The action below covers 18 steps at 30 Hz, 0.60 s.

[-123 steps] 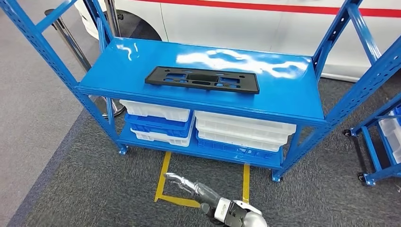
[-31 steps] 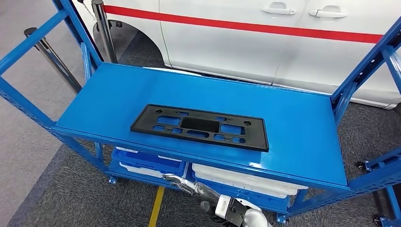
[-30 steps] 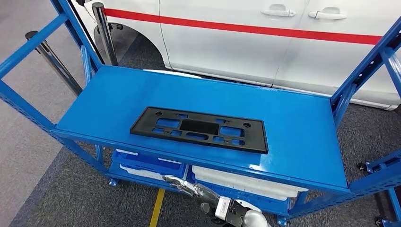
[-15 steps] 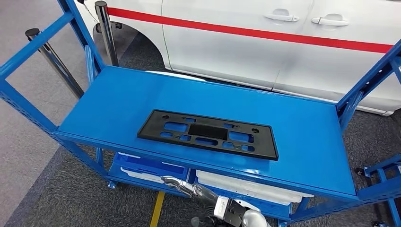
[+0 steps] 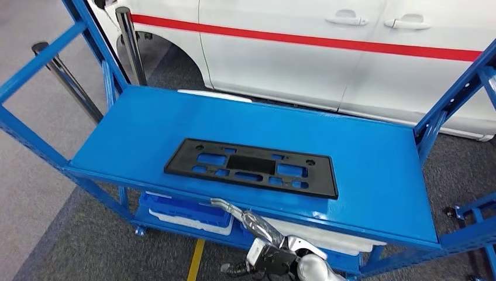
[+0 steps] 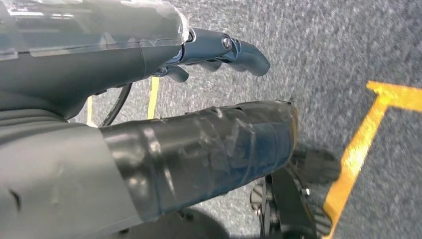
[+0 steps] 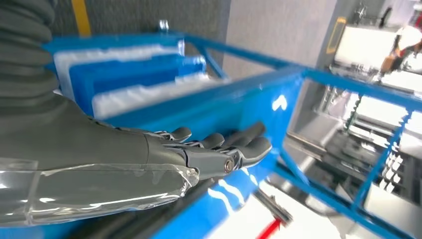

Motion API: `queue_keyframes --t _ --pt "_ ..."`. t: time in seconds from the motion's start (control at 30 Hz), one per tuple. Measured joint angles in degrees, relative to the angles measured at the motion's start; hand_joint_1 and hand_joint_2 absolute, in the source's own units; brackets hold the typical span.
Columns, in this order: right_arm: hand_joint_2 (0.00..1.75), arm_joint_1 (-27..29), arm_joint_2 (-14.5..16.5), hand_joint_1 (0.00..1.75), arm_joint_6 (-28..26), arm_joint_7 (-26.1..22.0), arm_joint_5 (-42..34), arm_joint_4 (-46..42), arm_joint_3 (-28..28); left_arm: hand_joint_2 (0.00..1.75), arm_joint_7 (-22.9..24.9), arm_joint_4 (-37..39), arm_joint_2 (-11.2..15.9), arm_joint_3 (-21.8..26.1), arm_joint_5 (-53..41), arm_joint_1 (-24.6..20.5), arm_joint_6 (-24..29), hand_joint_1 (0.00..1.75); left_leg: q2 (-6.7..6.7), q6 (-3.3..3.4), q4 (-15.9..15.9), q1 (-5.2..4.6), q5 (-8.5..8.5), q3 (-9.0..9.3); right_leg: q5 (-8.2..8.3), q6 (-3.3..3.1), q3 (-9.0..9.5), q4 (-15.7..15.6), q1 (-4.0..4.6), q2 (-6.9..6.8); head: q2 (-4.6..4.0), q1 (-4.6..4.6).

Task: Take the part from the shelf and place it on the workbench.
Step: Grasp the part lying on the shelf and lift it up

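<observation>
Fingers (image 6: 234,50) of the left hand (image 6: 149,74) stretch out straight and hold nothing, with grey carpet and a yellow floor line (image 6: 368,134) beyond them. In the middle, low in the head view, the right hand (image 5: 240,218) reaches forward just below the front edge of the blue metal shelf (image 5: 146,126); its fingers (image 7: 234,144) lie nearly straight, side by side, and they too hold nothing. In the right wrist view they sit just beside that blue front edge, though I cannot tell whether they touch it.

On the shelf's top board lies the flat black plastic part with rectangular cut-outs (image 5: 251,167), lengthwise along the board and nearer the front edge than the back, well apart from both hands. On the lower level rest stacked white and blue plastic trays (image 5: 187,213). Behind the shelf stands a white car with a red stripe (image 5: 327,58), and at far left a chrome post (image 5: 67,76) rises from the floor.
</observation>
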Motion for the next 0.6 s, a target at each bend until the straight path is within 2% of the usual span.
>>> queue_keyframes --t 0.07,0.1,0.13,0.17,0.2,0.23,0.3,0.33,0.43,0.47,0.53,0.6 --pt "1.75 -0.5 0.0 0.00 -1.9 0.2 1.9 -0.4 0.3 0.00 0.0 0.0 0.0 -0.1 0.1 0.0 0.0 0.00 0.01 -0.51 7.0 0.30 -3.56 -3.28 -0.03 -0.21 0.09 -0.1 -0.03 -0.14 0.00 -0.11" --pt "1.75 -0.6 0.0 0.00 -3.0 0.4 3.1 -0.6 0.6 0.00 0.0 0.0 0.0 -0.2 0.2 0.0 0.0 0.00 0.01 -0.74 10.4 0.41 -4.74 -4.95 -0.07 -0.25 0.09 0.0 -0.01 -0.15 0.00 -0.10" --pt "1.75 -0.8 0.0 0.00 -4.2 0.7 4.6 -0.8 0.8 0.00 0.0 0.0 0.0 -0.3 0.3 0.1 0.0 0.00 0.02 -0.90 12.2 0.50 -4.91 -5.93 -0.13 -0.26 0.11 0.0 -0.01 -0.14 0.00 -0.10" --pt "1.75 -1.0 0.0 0.00 -5.7 1.0 6.2 -1.1 1.1 0.00 0.0 0.0 0.0 -0.3 0.4 0.2 0.0 0.00 0.02 -0.99 11.9 0.58 -3.99 -5.97 -0.20 -0.23 0.16 0.1 -0.02 -0.09 0.00 -0.10" --pt "1.75 -1.3 0.0 0.00 -7.1 1.4 7.7 -1.5 1.4 0.00 0.0 0.0 0.0 -0.4 0.6 0.3 -0.1 0.00 0.03 -1.02 9.2 0.66 -1.99 -4.82 -0.31 -0.13 0.24 0.2 -0.05 -0.03 0.00 -0.10" --pt "1.75 -1.7 -0.1 0.00 -8.3 1.8 9.0 -1.9 1.8 0.00 0.0 0.0 0.0 -0.5 0.7 0.3 -0.1 0.00 0.06 -0.99 5.1 0.74 0.22 -3.04 -0.48 0.04 0.30 0.3 -0.06 0.02 0.00 -0.09" --pt "1.75 -2.8 -0.1 0.00 -10.0 2.5 10.4 -2.6 2.4 0.00 -0.1 0.0 0.0 -0.8 0.9 0.2 -0.1 0.00 0.03 -0.59 -1.5 0.61 2.77 -0.03 -0.82 0.57 0.15 0.8 0.12 0.07 0.00 -0.07" --pt "1.75 -3.2 -0.1 0.00 -10.5 2.8 11.0 -2.8 2.7 0.00 -0.2 0.0 0.0 -1.0 1.0 0.1 -0.1 0.00 -0.02 -0.30 -2.8 0.50 2.94 0.50 -0.91 0.82 0.04 0.9 0.21 0.08 0.00 -0.05" --pt "1.75 -4.3 -0.1 0.00 -12.1 3.7 12.6 -3.1 3.4 0.00 -0.2 0.0 0.0 -1.3 1.2 0.1 -0.1 0.00 -0.07 0.76 -3.2 0.44 2.98 0.56 -1.07 1.58 -0.04 1.1 0.21 0.08 0.00 -0.02" --pt "1.75 -4.7 -0.2 0.00 -12.6 4.0 13.2 -3.1 3.6 0.00 -0.2 0.0 0.0 -1.4 1.3 0.2 -0.1 0.00 -0.03 1.16 -3.4 0.52 3.10 0.65 -1.64 1.86 -0.31 1.8 0.16 0.07 0.00 -0.01" --pt "1.75 -5.3 -0.4 0.00 -13.6 4.7 14.5 -3.1 3.9 0.00 -0.2 0.0 0.0 -1.5 1.5 0.1 -0.2 0.00 0.07 1.82 -3.7 0.64 3.28 0.73 -4.44 2.34 -2.37 6.4 0.03 0.06 0.00 0.00" --pt "1.75 -5.6 -0.8 0.00 -15.2 5.8 16.7 -3.0 4.2 0.00 -0.2 0.0 0.0 -1.7 1.8 0.1 -0.2 0.00 0.08 2.11 -3.7 0.59 3.24 0.65 -7.99 2.64 -6.14 14.1 0.02 0.05 0.00 -0.01"
